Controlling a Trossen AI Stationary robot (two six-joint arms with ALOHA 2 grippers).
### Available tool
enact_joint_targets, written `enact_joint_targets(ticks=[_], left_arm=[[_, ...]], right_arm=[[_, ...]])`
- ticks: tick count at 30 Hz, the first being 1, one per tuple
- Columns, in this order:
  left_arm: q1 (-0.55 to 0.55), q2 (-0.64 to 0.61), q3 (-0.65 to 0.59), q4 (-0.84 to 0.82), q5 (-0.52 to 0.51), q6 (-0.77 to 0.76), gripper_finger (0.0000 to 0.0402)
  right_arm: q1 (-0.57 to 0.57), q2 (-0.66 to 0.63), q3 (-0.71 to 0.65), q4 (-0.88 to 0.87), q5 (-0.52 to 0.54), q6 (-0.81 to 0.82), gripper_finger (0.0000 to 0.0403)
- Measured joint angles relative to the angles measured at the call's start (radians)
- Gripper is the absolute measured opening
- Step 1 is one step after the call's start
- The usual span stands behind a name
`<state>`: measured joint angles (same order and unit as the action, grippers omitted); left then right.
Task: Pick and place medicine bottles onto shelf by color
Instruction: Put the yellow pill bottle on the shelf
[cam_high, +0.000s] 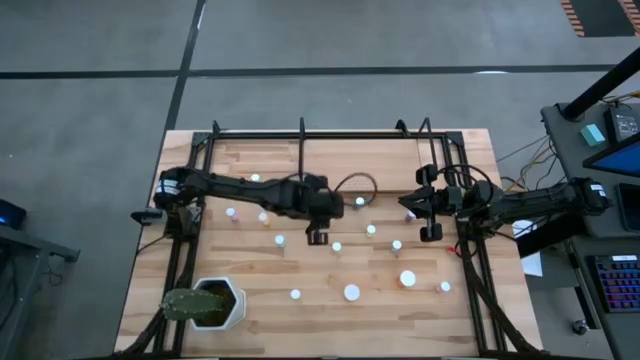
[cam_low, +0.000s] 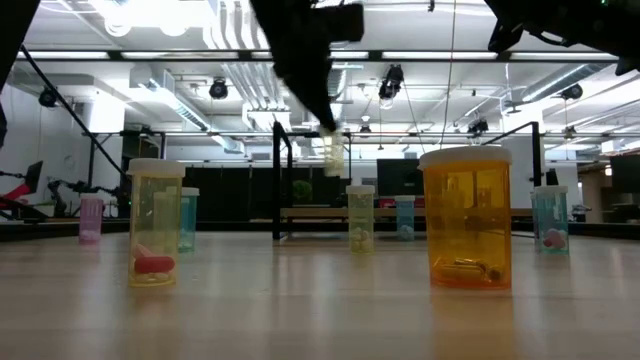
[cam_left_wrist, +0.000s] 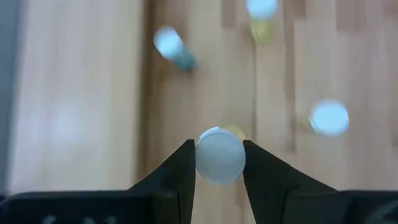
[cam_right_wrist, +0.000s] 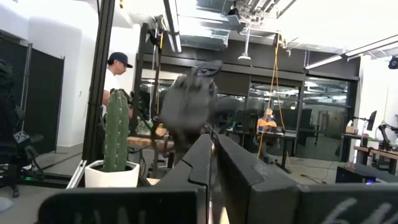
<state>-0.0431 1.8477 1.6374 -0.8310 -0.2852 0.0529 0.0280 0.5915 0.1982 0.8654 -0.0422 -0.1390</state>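
My left gripper (cam_high: 318, 237) is over the middle of the table, shut on a small yellowish medicine bottle with a white cap (cam_left_wrist: 219, 155). The low view shows this bottle (cam_low: 333, 150) in the air, well above the tabletop. Several other bottles stand upright on the table, among them a yellow one (cam_low: 152, 225), a wide orange one (cam_low: 467, 218) and a teal one (cam_low: 550, 220). The shelf (cam_high: 365, 150) lies along the far edge. My right gripper (cam_high: 408, 213) is shut and empty at mid-right, above the table. My left gripper pinches the bottle's white cap (cam_left_wrist: 205, 158) between its two fingers, one on each side of it. The fingers come from above and point down. The bottle hangs upright below them, lifted clear of the table.
A white hexagonal pot with a cactus (cam_high: 215, 303) stands at the near left corner. Black metal bars (cam_high: 300, 135) frame the table's far and side edges. White-capped bottles are scattered across the middle and near right, such as one wide bottle (cam_high: 408, 279). A person (cam_right_wrist: 118, 68) stands beyond the table.
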Motion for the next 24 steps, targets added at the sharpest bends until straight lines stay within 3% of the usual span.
enact_joint_targets(ticks=[6, 12, 24], left_arm=[[0.091, -0.001, 0.081, -0.001, 0.0, 0.075, 0.0093], [0.186, -0.001, 0.067, 0.0, 0.054, 0.058, 0.0093], [0.221, 0.106, 0.09, 0.02, 0.072, 0.093, 0.0093]], right_arm=[[0.0, 0.0, 0.0, 0.0, 0.0, 0.009, 0.0018], [0.0, 0.0, 0.0, -0.001, 0.0, 0.006, 0.0018], [0.0, 0.0, 0.001, -0.004, 0.0, 0.007, 0.0018]])
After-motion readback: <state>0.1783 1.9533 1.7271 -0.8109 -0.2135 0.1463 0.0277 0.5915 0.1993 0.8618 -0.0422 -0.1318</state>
